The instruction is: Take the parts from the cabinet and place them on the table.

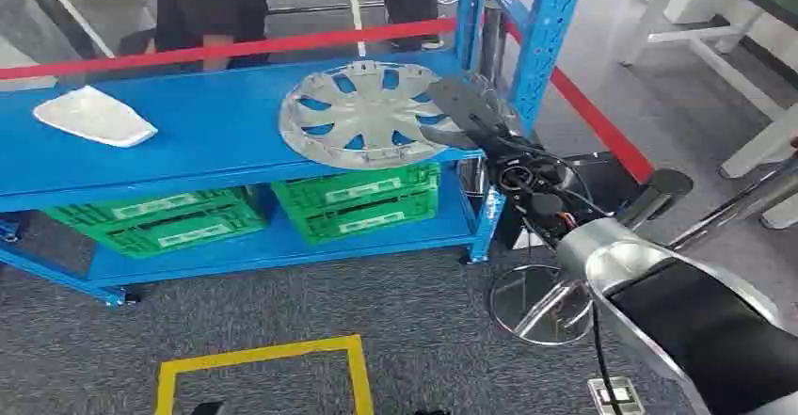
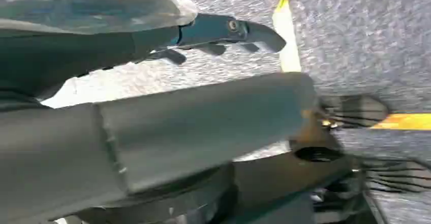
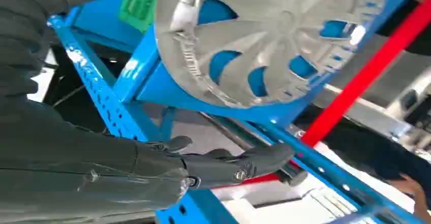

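One round silver plastic wheel cover (image 1: 362,114) lying flat on our blue metal cabinet shelf (image 1: 207,133), our right hand (image 1: 466,114) at its rim, fingers (image 3: 239,165) extended, grip unclear, left hand (image 2: 223,33) holding nothing, fingers spread.

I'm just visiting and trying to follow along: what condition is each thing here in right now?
Hubcap: flat on the blue shelf, its edge jutting past the front lip, not held.
White part: lying on the same shelf, untouched.
Green crates: stacked on the lower shelf.
Right hand: open, fingers apart, at the hubcap's rim.
Left hand: open, holding nothing, over the carpet.
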### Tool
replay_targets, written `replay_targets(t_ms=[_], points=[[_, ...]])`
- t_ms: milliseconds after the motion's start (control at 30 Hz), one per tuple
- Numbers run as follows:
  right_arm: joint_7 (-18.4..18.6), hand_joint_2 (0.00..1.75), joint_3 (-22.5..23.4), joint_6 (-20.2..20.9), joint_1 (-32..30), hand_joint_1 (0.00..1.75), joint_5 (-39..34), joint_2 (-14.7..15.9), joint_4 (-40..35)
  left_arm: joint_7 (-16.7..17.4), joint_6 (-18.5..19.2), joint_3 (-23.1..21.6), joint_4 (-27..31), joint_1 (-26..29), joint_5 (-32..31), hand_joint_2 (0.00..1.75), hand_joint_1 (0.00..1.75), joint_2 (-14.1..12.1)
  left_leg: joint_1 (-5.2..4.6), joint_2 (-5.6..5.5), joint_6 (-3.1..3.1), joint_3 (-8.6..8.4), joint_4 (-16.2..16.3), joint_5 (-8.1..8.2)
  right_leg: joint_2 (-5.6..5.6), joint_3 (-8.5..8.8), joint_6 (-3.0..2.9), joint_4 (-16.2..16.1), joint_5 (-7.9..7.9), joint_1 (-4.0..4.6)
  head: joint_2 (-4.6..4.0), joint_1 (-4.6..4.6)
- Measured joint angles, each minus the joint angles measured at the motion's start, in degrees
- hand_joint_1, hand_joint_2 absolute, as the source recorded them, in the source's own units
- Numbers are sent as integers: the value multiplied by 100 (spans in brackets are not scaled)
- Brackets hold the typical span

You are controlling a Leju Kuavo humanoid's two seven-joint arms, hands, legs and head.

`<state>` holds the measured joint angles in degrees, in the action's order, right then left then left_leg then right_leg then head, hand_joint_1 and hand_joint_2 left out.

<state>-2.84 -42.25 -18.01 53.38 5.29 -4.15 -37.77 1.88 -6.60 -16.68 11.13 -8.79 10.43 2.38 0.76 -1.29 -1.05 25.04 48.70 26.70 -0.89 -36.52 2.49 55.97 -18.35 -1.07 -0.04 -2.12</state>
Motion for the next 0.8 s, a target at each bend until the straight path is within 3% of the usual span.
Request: replay_targets(t_ms=[33,100,133,167,200,233,267,300,333,367,400,433,467,500,533,567,600,667,700,733,767,800], points=[[-9,175,2,6,40,0,33,15,-11,-24,6,-2,0,13,17,0,0,4,15,19,-17,-98,-118,-25,21,-12,-6,22,-58,-2,0,6],[-4,175,0,39,118,0,74,15,-33,-41,-2,-2,0,13,46,0,0,-2,68,38,-22,-193,-147,-16,3,-281,64,570,-383,-11,0,31],[6,175,-4,59,118,0,76,15,-46,-59,-5,-2,0,11,53,0,0,-2,92,40,2,-231,-147,13,13,-490,37,989,-560,-40,0,31],[22,175,-9,74,106,0,76,15,-46,-74,-5,-2,0,12,57,0,0,7,128,35,48,-274,-146,57,21,-702,86,1373,-676,-86,0,31],[31,175,-9,79,93,0,76,17,-46,-74,-5,-2,0,19,59,0,0,20,185,22,115,-330,-141,106,29,-782,143,1463,-648,-137,0,33],[39,175,-9,81,90,0,74,18,-46,-74,-2,-4,0,36,63,0,0,26,251,-3,189,-400,-134,163,38,-725,187,1289,-530,-190,0,31],[50,175,-4,87,95,0,68,24,-52,-74,2,-4,0,51,66,0,0,35,336,-15,287,-486,-111,229,56,-548,272,887,-359,-258,0,31],[59,175,-2,96,101,0,54,33,-61,-74,2,-4,0,61,81,0,0,35,427,-29,395,-571,-53,337,86,-324,427,395,-181,-343,0,35],[81,175,-2,105,92,0,46,65,-63,-74,2,-4,-2,69,81,0,0,20,450,-23,521,-610,33,488,159,-164,605,-33,46,-443,0,46],[87,175,-11,120,90,0,37,103,-54,-74,-11,-4,-4,68,90,0,0,-77,484,-45,600,-618,89,572,126,-375,616,224,-112,-362,-2,81],[83,175,-15,133,119,0,33,101,-81,-74,-2,-11,0,23,87,0,0,-11,452,-10,660,-537,98,614,105,-293,347,246,-260,-306,-2,63],[81,175,-17,149,93,0,39,101,-142,-74,-9,-11,0,20,94,0,0,-13,461,-23,692,-575,97,599,72,-365,222,298,-222,-330,-2,17],[79,175,-33,160,49,0,48,101,-170,-74,-9,-11,0,13,101,0,0,-11,464,-7,718,-595,73,541,103,-362,139,383,-287,-320,-2,-8],[67,175,-33,144,25,0,48,98,-227,-70,-13,-13,0,14,101,0,0,2,480,-20,742,-578,172,454,78,-295,98,386,-313,-288,-2,-24],[83,175,-35,144,5,0,48,87,-262,-57,-40,-13,-2,-4,118,0,0,6,504,14,731,-390,603,296,58,-207,30,309,-346,-284,-2,-81],[92,175,-46,149,-4,0,48,83,-262,-52,-64,-13,0,-18,133,0,0,4,480,64,681,-34,1217,204,56,-109,9,218,-368,-270,-2,-134],[100,175,-48,153,-21,0,37,87,-258,-54,-66,-11,0,-23,138,0,0,9,421,75,643,366,1736,323,59,-22,-16,157,-383,-264,-4,-138],[129,175,-50,157,-61,0,31,90,-256,-76,-79,-13,0,-5,149,0,0,4,323,75,575,945,2329,896,61,89,-81,76,-426,-226,-2,-160],[140,175,-55,164,-70,0,28,90,-260,-81,-101,-11,0,5,153,0,0,0,298,76,538,1127,2389,992,60,126,-106,77,-450,-214,-4,-162],[140,175,-55,164,-71,0,28,90,-273,-87,-114,-11,0,9,155,0,0,-2,285,76,504,1186,2246,854,58,148,-109,77,-472,-209,-4,-164],[151,175,-55,166,-67,0,20,87,-291,-85,-114,-11,-2,24,160,0,0,-4,282,77,482,1144,1906,569,43,172,-101,77,-481,-211,-2,-166],[146,175,-55,166,-67,0,17,87,-308,-83,-118,-11,-2,51,160,0,0,-15,287,83,462,991,1360,174,29,195,-76,79,-493,-227,-2,-168]])
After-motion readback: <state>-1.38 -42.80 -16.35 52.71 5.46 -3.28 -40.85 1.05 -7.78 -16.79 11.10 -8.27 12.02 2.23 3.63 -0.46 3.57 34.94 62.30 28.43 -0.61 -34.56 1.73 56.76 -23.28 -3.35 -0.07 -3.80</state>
